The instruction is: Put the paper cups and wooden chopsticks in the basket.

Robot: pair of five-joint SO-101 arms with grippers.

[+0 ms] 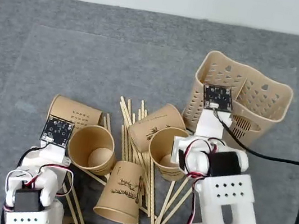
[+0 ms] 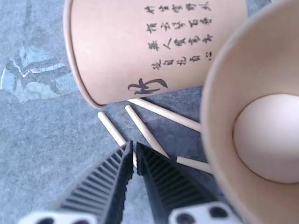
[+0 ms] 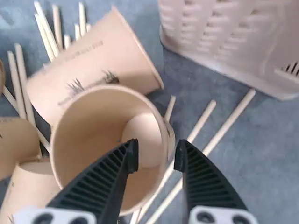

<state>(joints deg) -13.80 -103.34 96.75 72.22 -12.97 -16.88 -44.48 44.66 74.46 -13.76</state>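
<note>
High view is showing the job barely beginning: the basket (image 1: 253, 103) is sitting apparently empty, five paper cups (image 1: 123, 190) and the wooden chopsticks (image 1: 128, 123) are lying beside it on the desk (image 1: 32, 59), the right gripper (image 3: 156, 156) is holding its fingers spread astride a cup rim, and the left gripper (image 2: 135, 156) is keeping its fingers pressed together.

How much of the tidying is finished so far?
Nothing looks done: the basket seems empty. In hand: the right gripper, open, straddles the rim of one paper cup. Remaining: all five cups and the scattered chopsticks lie on the table.
</note>
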